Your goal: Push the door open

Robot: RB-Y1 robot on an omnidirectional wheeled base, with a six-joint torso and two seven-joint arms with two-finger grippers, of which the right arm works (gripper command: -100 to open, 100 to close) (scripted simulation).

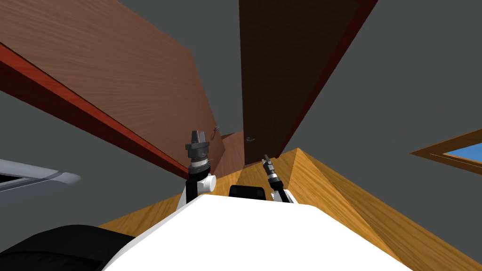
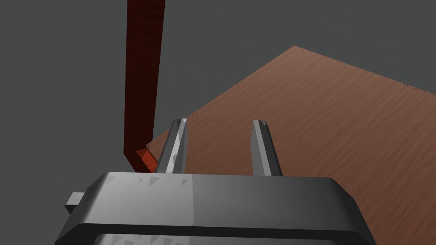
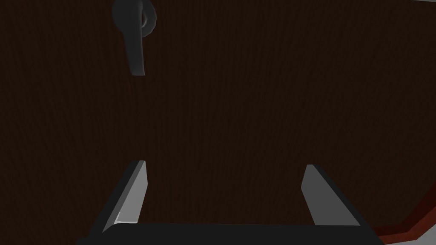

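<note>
Right pincer (image 3: 225,166), spread wide, before dark door (image 3: 255,85) near its handle (image 3: 135,42).

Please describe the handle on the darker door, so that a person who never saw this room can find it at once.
Find the very dark brown door that the right end effector faces. On its face sits a small dark grey lever handle on a round base. The other handle is paler and sits on the lighter reddish-brown door to the left.
</note>
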